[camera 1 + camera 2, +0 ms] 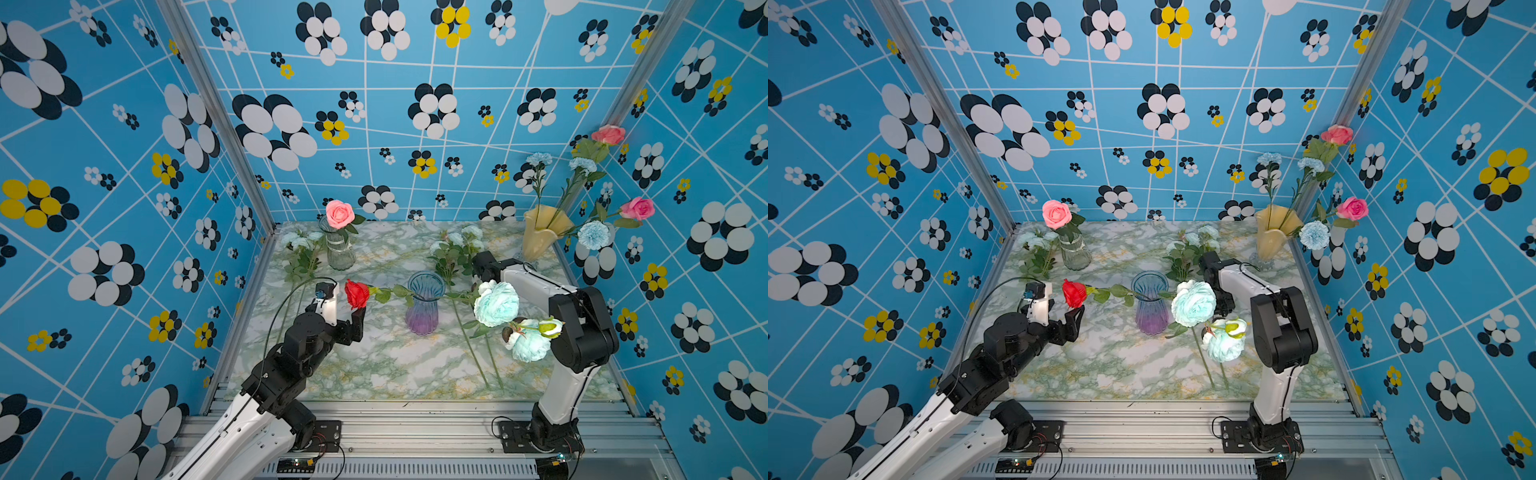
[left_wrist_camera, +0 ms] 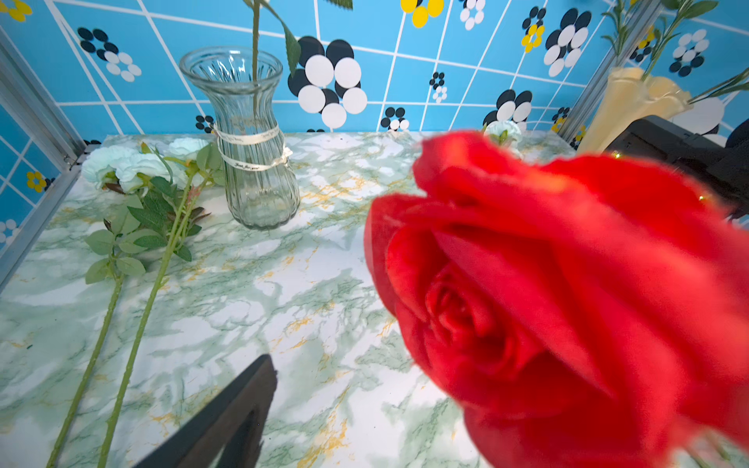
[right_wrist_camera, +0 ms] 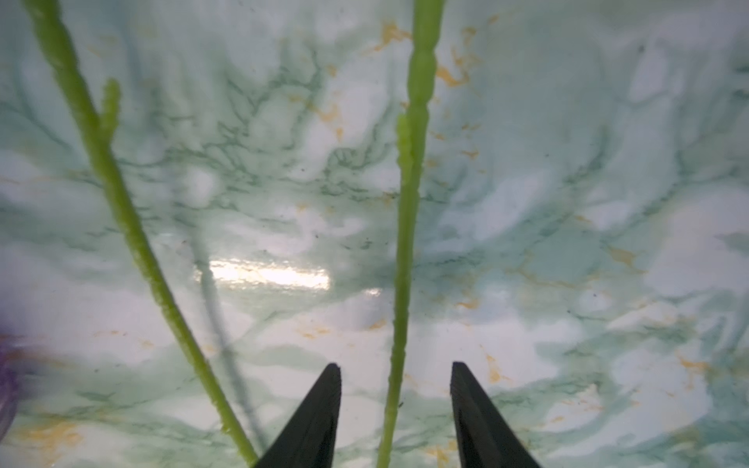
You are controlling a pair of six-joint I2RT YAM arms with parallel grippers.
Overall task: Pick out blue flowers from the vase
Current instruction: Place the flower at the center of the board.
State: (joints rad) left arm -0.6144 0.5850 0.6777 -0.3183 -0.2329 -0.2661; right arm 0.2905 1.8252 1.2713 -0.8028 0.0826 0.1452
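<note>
Two ruffled, pale-aqua blue flowers (image 1: 496,303) are leaning out of the ribbed blue-and-purple glass vase (image 1: 423,307), thin green stems (image 3: 405,243) of other, loose flowers slanting across the glossy marbled worktop (image 1: 374,365). The right end effector (image 3: 395,364) is gaping around one stem, gripping nothing. The left end effector (image 1: 358,316) is spreading wide beside a red rose (image 1: 356,293).

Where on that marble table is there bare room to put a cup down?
The widest bare patch of the table lies at the front, between the purple vase, the left arm and the long stems. A smaller one lies at the back, between the clear vase and the loose blue flowers. The right side, around the yellow vase, is crowded.
</note>
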